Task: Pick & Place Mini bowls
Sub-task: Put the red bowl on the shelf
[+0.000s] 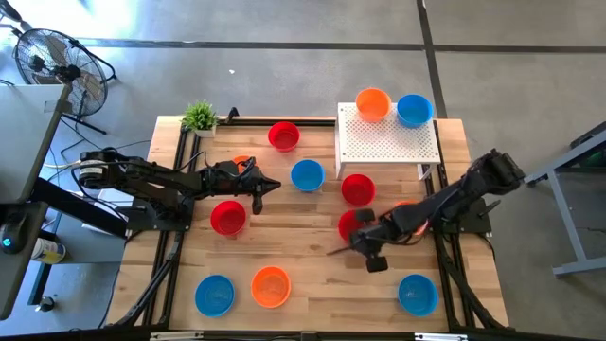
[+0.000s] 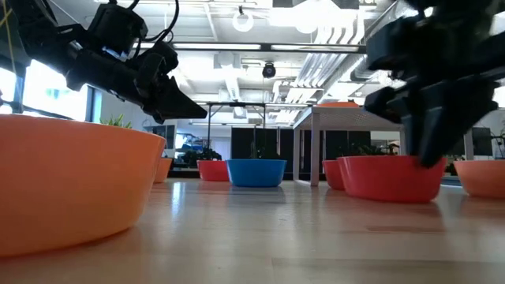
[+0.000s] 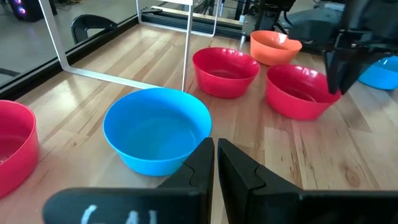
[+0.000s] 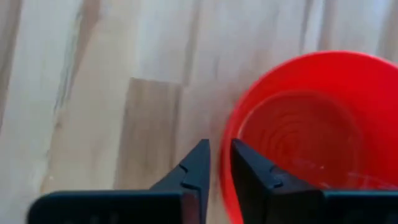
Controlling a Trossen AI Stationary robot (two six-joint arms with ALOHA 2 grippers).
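Red bowl (image 4: 311, 130), mid-table beside the stand (image 1: 386, 142): right gripper (image 4: 219, 163) closing on its near rim, fingers nearly together, wall not yet gripped; confirm a firm bite, then lift straight up, avoiding neighbouring bowls; left gripper (image 3: 215, 163) closed, empty, near the blue bowl (image 3: 157, 129).

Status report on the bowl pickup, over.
Right gripper closing on red bowl's rim. Left gripper shut, empty, hovering by blue bowl. Nothing in the way.

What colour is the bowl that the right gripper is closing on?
Red, clearest in the right wrist view.
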